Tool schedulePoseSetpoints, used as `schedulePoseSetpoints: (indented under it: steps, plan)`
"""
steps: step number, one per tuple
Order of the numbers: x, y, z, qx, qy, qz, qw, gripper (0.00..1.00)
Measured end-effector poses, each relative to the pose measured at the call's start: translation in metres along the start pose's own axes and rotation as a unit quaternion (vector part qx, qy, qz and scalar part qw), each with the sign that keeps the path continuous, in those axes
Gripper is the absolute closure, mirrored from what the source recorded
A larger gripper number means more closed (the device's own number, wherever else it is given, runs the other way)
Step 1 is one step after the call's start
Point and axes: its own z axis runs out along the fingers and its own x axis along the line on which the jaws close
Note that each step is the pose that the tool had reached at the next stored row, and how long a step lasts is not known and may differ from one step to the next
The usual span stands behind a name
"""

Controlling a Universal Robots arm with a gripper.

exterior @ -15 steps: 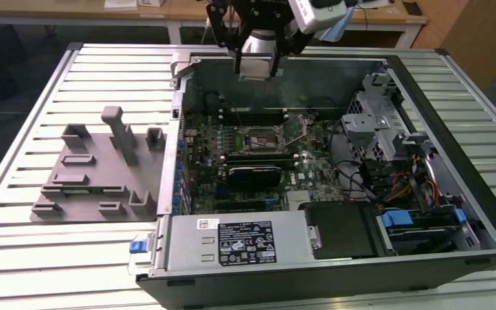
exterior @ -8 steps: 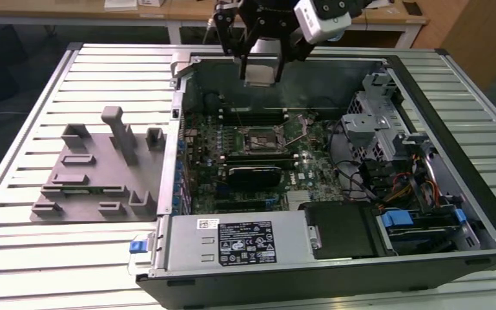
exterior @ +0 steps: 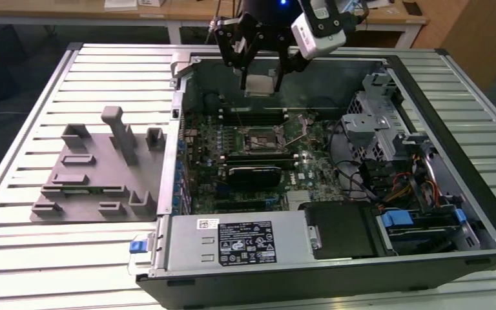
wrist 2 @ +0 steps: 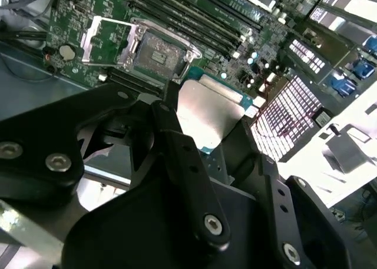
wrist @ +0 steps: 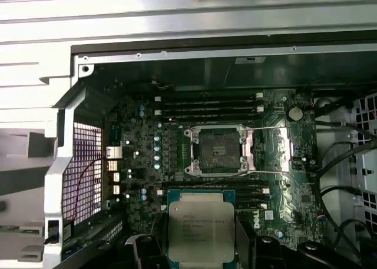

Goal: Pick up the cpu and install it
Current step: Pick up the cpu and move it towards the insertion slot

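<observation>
My gripper (exterior: 261,82) is shut on the cpu (exterior: 262,84), a flat square chip with a silvery top, and holds it in the air over the far side of the open computer case (exterior: 172,194). In both wrist views the black fingers (wrist 2: 174,133) clamp two opposite edges of the cpu (wrist 2: 209,110) (wrist: 200,231). The motherboard's cpu socket (exterior: 265,137) (wrist 2: 154,52) (wrist: 218,148) lies below with its metal frame swung open and its contact area bare. The chip hangs well above the board, off to one side of the socket.
A grey holder tray (exterior: 101,171) with upright blocks rests on the slatted table (exterior: 24,161) at the exterior view's left. Inside the case are memory slots (exterior: 252,116), a power supply (exterior: 230,239), a drive cage (exterior: 386,129) and loose cables (exterior: 412,187).
</observation>
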Motion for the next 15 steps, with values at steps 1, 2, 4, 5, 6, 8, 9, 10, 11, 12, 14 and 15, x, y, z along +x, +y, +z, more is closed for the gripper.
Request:
schedulePoseSetpoints:
  steps: [1,2,4,5,6,8,9,10,11,12,14,15]
  plan:
    - [0.0000,0.0000,0.0000,-0.0001,0.0000,0.000,1.0000,0.46]
    - [0.0000,0.0000,0.0001,-0.0003,0.0000,0.000,1.0000,0.46]
    - [0.0000,-0.0002,0.0010,-0.0004,-0.0001,0.000,1.0000,0.46]
    - [-0.0001,-0.0003,0.0020,-0.0004,0.0000,0.000,1.0000,0.46]
    - [-0.0002,-0.0004,0.0033,-0.0003,0.0000,0.000,1.0000,0.46]
    - [-0.0004,-0.0007,0.0069,-0.0003,0.0000,0.000,1.0000,0.46]
    - [-0.0006,-0.0009,0.0087,-0.0003,-0.0003,0.000,1.0000,0.46]
    - [-0.0007,-0.0011,0.0104,-0.0004,-0.0009,0.000,1.0000,0.46]
    - [-0.0007,-0.0013,0.0120,-0.0004,-0.0017,0.000,1.0000,0.46]
    - [-0.0008,-0.0014,0.0135,-0.0004,-0.0027,0.000,1.0000,0.46]
    - [-0.0010,-0.0017,0.0164,-0.0005,-0.0050,-0.001,1.0000,0.46]
    - [-0.0011,-0.0019,0.0178,-0.0005,-0.0062,-0.001,1.0000,0.46]
